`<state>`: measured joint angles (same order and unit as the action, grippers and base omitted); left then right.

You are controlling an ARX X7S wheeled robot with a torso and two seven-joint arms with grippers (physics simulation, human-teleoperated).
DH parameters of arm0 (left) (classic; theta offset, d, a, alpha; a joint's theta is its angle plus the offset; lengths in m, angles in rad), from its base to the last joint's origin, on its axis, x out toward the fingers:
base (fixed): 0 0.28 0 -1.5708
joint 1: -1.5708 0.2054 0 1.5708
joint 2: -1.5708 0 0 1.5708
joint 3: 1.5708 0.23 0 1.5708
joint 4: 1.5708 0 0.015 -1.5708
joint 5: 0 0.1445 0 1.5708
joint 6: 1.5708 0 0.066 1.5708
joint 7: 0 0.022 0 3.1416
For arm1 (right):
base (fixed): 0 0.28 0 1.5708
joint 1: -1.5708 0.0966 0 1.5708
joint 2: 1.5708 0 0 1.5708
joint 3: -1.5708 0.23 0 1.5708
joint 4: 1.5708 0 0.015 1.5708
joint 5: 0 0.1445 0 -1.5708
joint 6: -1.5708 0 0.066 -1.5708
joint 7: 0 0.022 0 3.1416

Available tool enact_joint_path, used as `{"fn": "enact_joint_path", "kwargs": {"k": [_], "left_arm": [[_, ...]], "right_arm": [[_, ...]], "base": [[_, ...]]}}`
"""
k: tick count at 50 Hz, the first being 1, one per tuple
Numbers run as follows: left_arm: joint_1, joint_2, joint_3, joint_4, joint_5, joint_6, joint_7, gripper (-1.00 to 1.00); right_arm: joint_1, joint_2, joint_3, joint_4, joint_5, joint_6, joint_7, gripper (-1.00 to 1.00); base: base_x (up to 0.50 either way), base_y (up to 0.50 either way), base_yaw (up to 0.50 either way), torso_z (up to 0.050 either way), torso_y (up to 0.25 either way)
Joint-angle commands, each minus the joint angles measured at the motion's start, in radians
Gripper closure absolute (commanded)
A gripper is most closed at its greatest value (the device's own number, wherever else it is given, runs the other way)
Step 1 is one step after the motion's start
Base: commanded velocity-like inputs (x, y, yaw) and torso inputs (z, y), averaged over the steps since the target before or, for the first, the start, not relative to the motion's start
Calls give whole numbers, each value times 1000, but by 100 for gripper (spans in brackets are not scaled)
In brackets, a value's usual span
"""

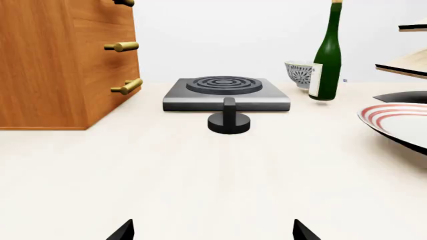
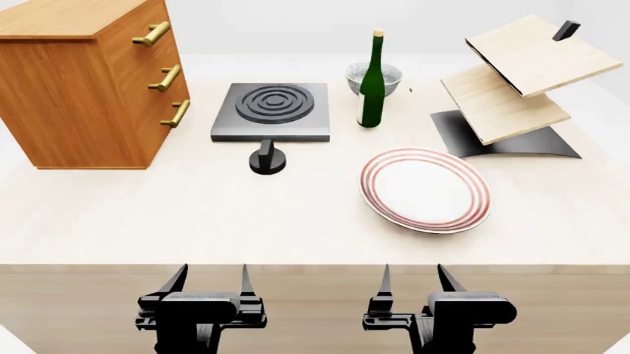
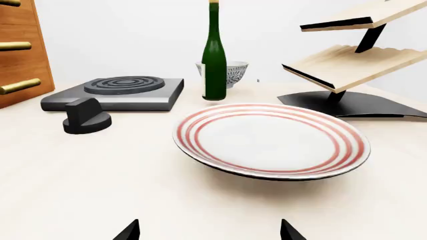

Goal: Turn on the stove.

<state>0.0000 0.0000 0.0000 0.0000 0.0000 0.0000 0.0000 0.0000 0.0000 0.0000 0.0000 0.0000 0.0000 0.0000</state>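
A white tabletop carries everything; largest on it is the wooden drawer cabinet (image 2: 84, 85) at the far left, with a tiered wooden rack (image 2: 517, 81) on a black base at the far right; between them, toward the back, sits the stove (image 2: 273, 110), a flat dark grey hotplate with raised black rings; nearer the robot and to the right lies a red-ringed plate (image 2: 426, 190); a green bottle (image 2: 372, 81) stands just beside the stove's right edge, with a patterned bowl (image 2: 359, 74) behind it; smallest is the black knob (image 2: 268, 159), standing just in front of the stove's near edge, its grip bar pointing toward the hotplate.

Both grippers hang at the near table edge, well apart from all of this; the left gripper (image 2: 209, 284) has its fingers spread and grasps nothing, and the right gripper (image 2: 412, 284) is likewise released and empty.

Nothing of the task looks done yet; the left arm faces the knob squarely, so it seems the likelier one to reach. Likely risks: the knob looks small and loose, so an off-centre pinch could shove it against the stove or slide it rather than turn it; a reach drifting right could topple the tall bottle.
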Motion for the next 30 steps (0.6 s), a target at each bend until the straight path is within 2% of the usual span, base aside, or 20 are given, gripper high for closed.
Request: {"fn": "enact_joint_path", "kwargs": {"k": [1,16,19,25,26,28,30], "left_arm": [[0,-11,13,1,-11,-1,-13,-100],[-1,-53,62,-3,-53,1,-61,-100],[-8,-61,68,3,-51,-17,-70,-100],[-39,-92,39,232,-153,-287,-54,-100],[-57,-104,29,318,-178,-380,-61,-100],[-72,-116,26,386,-191,-439,-70,-100],[-106,-131,15,488,-221,-562,-85,-100]], "right_arm": [[-1,12,-15,-2,12,1,15,-100],[1,52,-64,1,43,6,72,-100],[18,52,-63,4,38,71,103,-100],[57,64,-43,-201,59,356,158,-100],[79,71,-47,-289,54,479,170,-100],[93,89,-56,-374,81,573,142,-100],[113,108,-61,-508,113,672,118,-100]], "base": [[0,0,0,0,0],[0,0,0,0,0],[0,0,0,0,0],[0,0,0,0,0],[0,0,0,0,0],[0,0,0,0,0],[0,0,0,0,0]]}}
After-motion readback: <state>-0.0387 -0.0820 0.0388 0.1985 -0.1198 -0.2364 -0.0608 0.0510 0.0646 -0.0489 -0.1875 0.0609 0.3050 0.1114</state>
